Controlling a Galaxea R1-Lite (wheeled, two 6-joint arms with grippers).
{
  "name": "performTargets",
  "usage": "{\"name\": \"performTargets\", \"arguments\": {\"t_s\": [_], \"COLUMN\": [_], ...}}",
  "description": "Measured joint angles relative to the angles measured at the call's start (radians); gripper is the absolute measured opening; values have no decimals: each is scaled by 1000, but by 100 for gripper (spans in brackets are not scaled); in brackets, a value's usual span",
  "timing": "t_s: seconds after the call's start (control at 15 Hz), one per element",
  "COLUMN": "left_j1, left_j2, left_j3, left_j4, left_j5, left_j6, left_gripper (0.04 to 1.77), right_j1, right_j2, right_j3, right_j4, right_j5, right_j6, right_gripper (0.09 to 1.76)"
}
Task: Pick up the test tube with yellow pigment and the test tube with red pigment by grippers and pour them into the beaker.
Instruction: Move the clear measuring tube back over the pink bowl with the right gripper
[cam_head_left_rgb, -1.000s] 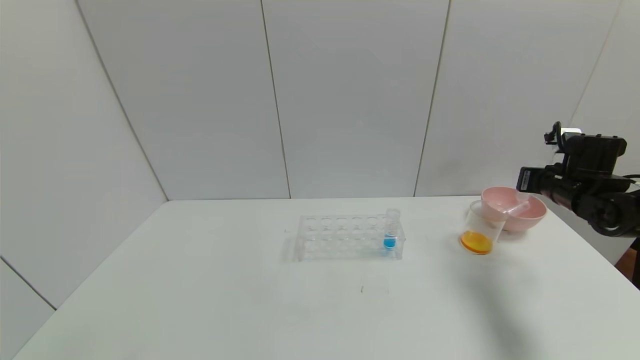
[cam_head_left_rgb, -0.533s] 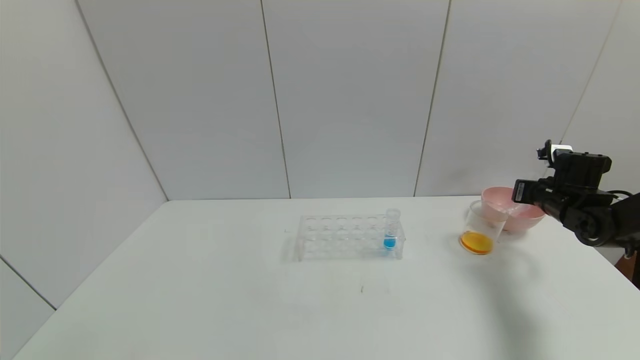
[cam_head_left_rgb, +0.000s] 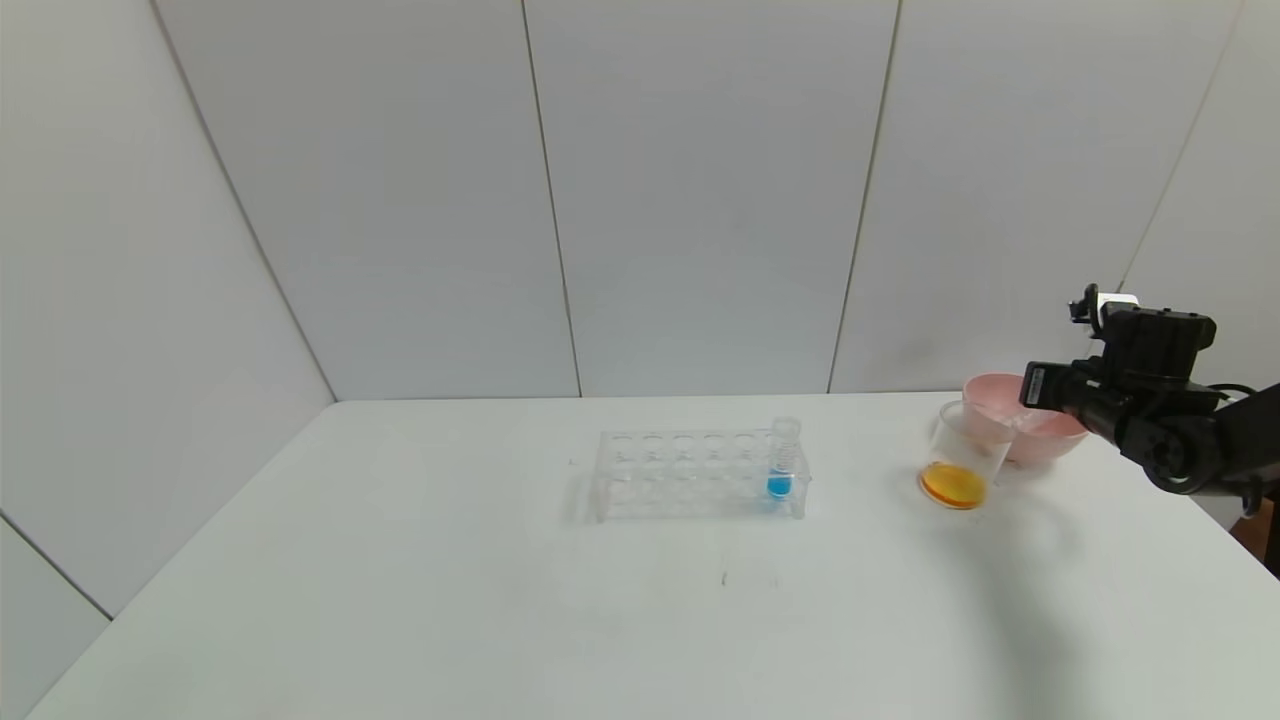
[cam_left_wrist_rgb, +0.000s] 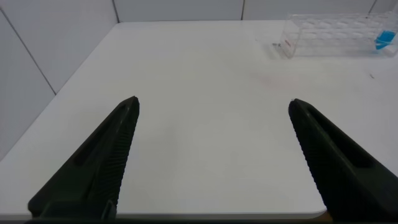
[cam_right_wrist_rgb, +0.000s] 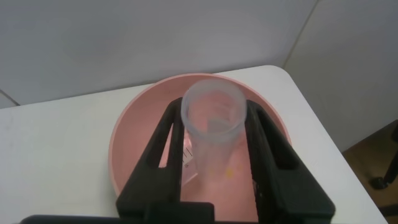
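Note:
My right gripper (cam_head_left_rgb: 1032, 392) reaches over the pink bowl (cam_head_left_rgb: 1055, 437) at the table's far right. In the right wrist view a clear, emptied test tube (cam_right_wrist_rgb: 211, 124) with a few yellow specks stands between the right gripper's (cam_right_wrist_rgb: 212, 109) fingers, mouth up, its lower end down in the pink bowl (cam_right_wrist_rgb: 124, 130). I cannot tell which pigment it carried. Pink shows between one finger (cam_right_wrist_rgb: 163, 140) and the tube's body, so the jaws are slightly apart. The beaker (cam_head_left_rgb: 965, 455), just left of the bowl, holds orange-yellow liquid. My left gripper (cam_left_wrist_rgb: 211, 109) hangs open over bare table.
A clear tube rack (cam_head_left_rgb: 690, 475) stands mid-table with one blue-liquid tube (cam_head_left_rgb: 782, 462) at its right end. In the left wrist view the rack (cam_left_wrist_rgb: 336, 34) lies far off. The table's back edge runs just behind the bowl.
My right gripper has come down and slightly left onto the bowl. The tube it held across the bowl now stands inside it, and the jaws have eased apart.

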Motion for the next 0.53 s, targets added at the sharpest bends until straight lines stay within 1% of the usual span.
{"name": "performTargets", "arguments": {"t_s": [0.13, 0.27, 0.53], "left_j1": [0, 0, 0], "left_j2": [0, 0, 0], "left_j3": [0, 0, 0], "left_j4": [0, 0, 0], "left_j5": [0, 0, 0], "left_j6": [0, 0, 0], "left_gripper": [172, 172, 172], "right_j1": [-1, -1, 2], "right_j2": [-1, -5, -9], "right_j3": [2, 10, 12], "right_j4": [-3, -3, -8], "right_j5": [2, 2, 2], "right_j6": [0, -1, 0], "right_gripper": [95, 113, 136]}}
